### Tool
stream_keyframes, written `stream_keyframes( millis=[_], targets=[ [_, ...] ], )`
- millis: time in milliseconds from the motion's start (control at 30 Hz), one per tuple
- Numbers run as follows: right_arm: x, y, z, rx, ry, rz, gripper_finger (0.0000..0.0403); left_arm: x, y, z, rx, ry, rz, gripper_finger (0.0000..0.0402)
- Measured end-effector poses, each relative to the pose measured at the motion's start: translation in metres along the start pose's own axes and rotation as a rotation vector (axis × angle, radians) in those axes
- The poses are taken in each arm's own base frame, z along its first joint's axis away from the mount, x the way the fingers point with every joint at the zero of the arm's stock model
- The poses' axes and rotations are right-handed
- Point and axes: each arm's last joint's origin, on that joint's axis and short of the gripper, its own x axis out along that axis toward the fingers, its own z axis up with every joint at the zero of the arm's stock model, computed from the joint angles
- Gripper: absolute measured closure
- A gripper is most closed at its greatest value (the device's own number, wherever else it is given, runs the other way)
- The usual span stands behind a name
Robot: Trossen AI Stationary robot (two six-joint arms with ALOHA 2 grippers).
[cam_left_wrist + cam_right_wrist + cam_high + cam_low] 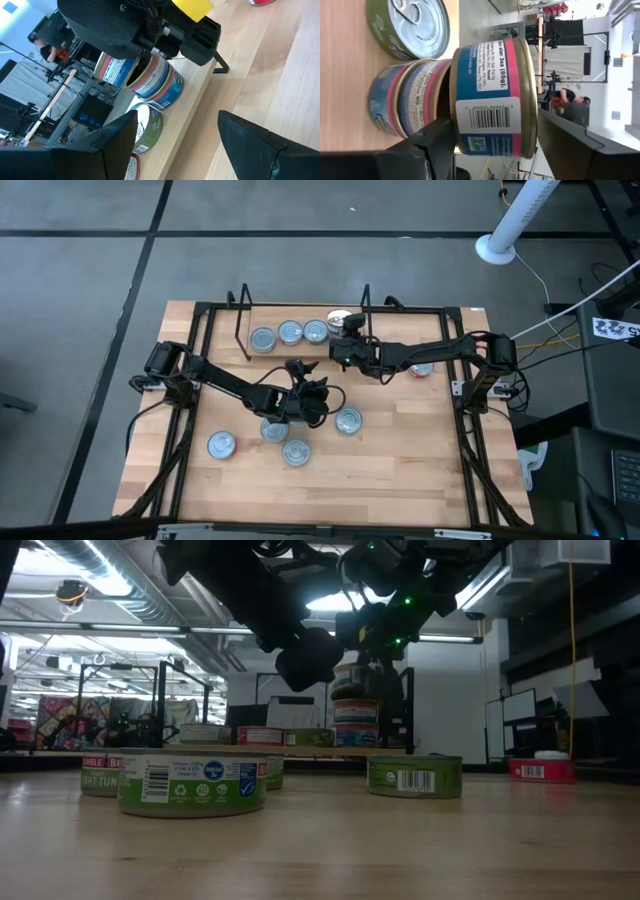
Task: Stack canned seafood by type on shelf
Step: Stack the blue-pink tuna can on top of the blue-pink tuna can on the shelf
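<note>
The right gripper (345,321), jaws parted around a blue-and-pink round tin (492,97) atop the stack at the black-wire shelf's (242,320) end, crowds neighbouring tins; the left gripper (318,402) hovers open mid-table.

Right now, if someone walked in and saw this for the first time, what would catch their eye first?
Probably the right gripper over the black wire shelf at the table's far edge, its jaws either side of the blue-and-pink labelled tin topping a stack of like tins. Next, the left gripper hovering open mid-table among loose silver-lidded round cans. A lone red-labelled tin sits apart on the right.
</note>
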Motion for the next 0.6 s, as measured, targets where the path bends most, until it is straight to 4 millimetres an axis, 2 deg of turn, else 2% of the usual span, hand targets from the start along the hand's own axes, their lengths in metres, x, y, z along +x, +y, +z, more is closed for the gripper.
stream_keyframes(
  millis=[367, 600],
  targets=[
    [-0.0004, -0.0012, -0.0015, -0.005, 0.041, -0.035, 0.0143, 0.0000, 0.0000, 0.0000, 0.000, 0.000, 0.000, 0.0129],
    [-0.0005, 0.0029, -0.0051, -0.056, 0.054, 0.005, 0.0143, 0.0000, 0.0000, 0.0000, 0.000, 0.000, 0.000, 0.0129]
  ],
)
